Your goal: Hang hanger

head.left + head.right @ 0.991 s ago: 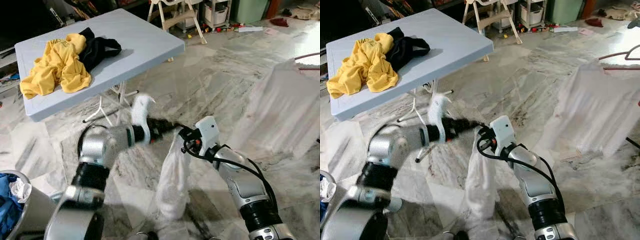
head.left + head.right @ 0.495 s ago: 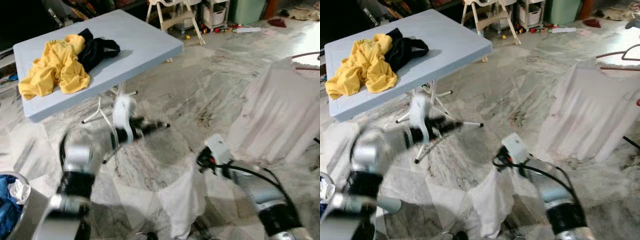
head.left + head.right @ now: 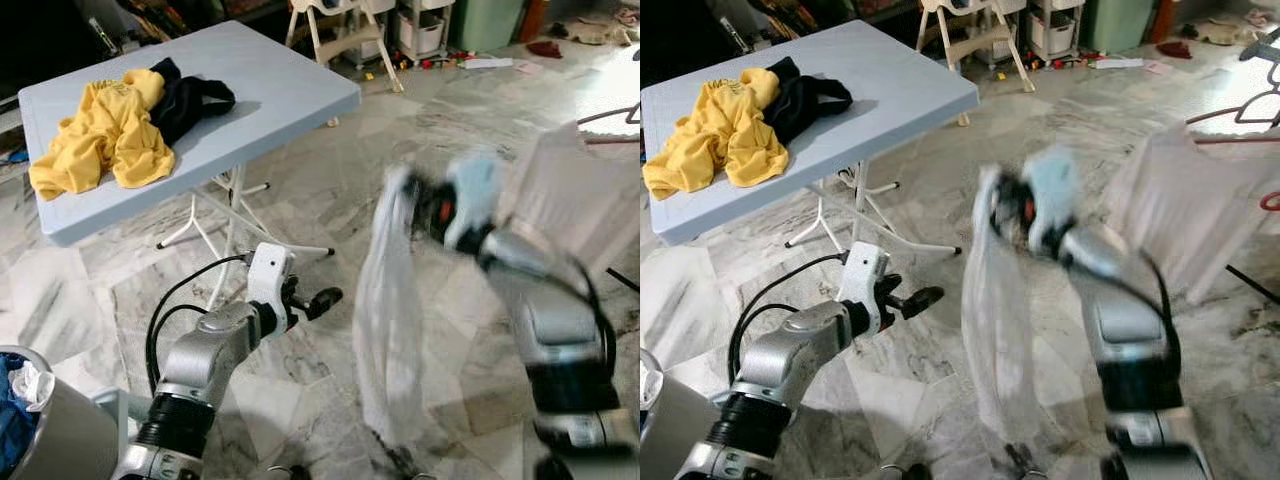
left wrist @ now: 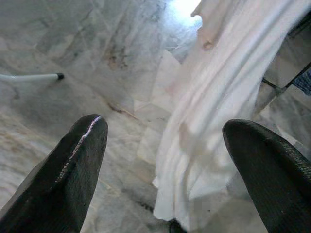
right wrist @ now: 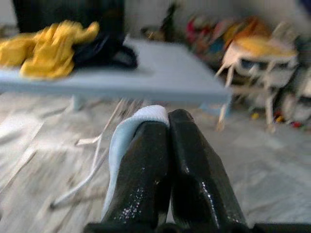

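White shirt [image 3: 385, 320] hangs full length from the right gripper [image 5: 167, 160], raised up at the robot's right front, hem just above the marble floor [image 3: 330, 160]; lifted high so the cloth clears the ground on the way to the rack. Right fingers [image 5: 146, 165] pressed together, white fabric pinched between them at the collar end. Hanger itself: can't make it out under the cloth, right arm is motion-blurred, so whether the grip is on hanger or only on shirt is unclear. Left gripper [image 4: 165, 160] sits low, to the left of the shirt and apart from it, fingers spread wide, nothing in them; wrist camera looks straight at the dangling cloth, so it reads as standing by to steady or catch. Likely target is the drying rack [image 3: 1240, 105] at far right, where another white garment [image 3: 1200, 215] already hangs, well apart from the carried one. Behind on the left, folding table [image 3: 290, 85] with a yellow shirt [image 3: 105, 135] and a black garment [image 3: 190, 95] piled touching each other, presumably queued. Laundry basket [image 3: 60, 440] at lower left with blue cloth inside.
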You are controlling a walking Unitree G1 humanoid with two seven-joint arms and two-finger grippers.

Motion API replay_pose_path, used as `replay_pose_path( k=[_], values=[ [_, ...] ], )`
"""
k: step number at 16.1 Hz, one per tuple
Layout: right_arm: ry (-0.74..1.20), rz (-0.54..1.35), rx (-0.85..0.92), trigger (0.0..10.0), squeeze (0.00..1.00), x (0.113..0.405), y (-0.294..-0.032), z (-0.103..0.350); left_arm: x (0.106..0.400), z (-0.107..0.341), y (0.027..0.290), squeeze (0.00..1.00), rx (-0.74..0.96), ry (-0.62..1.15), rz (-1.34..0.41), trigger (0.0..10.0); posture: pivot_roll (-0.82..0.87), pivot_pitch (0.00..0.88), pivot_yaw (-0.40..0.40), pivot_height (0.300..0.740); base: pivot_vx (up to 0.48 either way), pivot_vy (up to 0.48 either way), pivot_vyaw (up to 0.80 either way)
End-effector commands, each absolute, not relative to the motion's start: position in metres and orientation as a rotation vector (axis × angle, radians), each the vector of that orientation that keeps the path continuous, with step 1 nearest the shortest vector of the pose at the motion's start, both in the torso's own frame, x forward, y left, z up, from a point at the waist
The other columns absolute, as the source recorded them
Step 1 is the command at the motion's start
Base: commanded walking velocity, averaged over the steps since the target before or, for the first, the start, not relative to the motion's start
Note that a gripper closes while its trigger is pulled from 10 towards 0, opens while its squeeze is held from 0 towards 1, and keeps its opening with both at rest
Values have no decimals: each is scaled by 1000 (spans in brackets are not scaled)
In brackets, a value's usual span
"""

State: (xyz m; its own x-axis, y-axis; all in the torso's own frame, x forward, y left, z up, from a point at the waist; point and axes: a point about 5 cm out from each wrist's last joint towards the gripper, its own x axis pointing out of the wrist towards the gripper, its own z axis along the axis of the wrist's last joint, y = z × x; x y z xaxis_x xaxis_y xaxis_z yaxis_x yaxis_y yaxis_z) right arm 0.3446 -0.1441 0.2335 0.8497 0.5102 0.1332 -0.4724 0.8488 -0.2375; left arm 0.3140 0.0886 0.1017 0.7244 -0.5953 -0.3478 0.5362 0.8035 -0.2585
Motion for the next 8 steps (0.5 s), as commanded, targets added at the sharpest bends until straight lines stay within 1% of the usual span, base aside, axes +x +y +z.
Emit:
replay_pose_path(
  k=[1, 4, 6, 8],
  values=[
    [-280, 519, -182, 0, 0, 345, -137, 254, 315, 102, 88, 0, -109, 413, -607, 10000, -146, 98, 91, 740, 0, 0, 0],
    [-351, 536, -187, 0, 0, 340, -130, 269, 320, 107, 84, 0, -106, 361, -570, 10000, -153, 97, 85, 740, 0, 0, 0],
    [-341, 537, -235, 0, 0, 340, -128, 265, 323, 110, 82, 0, -112, 342, -559, 10000, -153, 97, 85, 740, 0, 0, 0],
    [-335, 552, -235, 0, 0, 338, -125, 263, 325, 114, 77, 0, -118, 312, -560, 10000, -161, 91, 90, 740, 0, 0, 0]
  ],
)
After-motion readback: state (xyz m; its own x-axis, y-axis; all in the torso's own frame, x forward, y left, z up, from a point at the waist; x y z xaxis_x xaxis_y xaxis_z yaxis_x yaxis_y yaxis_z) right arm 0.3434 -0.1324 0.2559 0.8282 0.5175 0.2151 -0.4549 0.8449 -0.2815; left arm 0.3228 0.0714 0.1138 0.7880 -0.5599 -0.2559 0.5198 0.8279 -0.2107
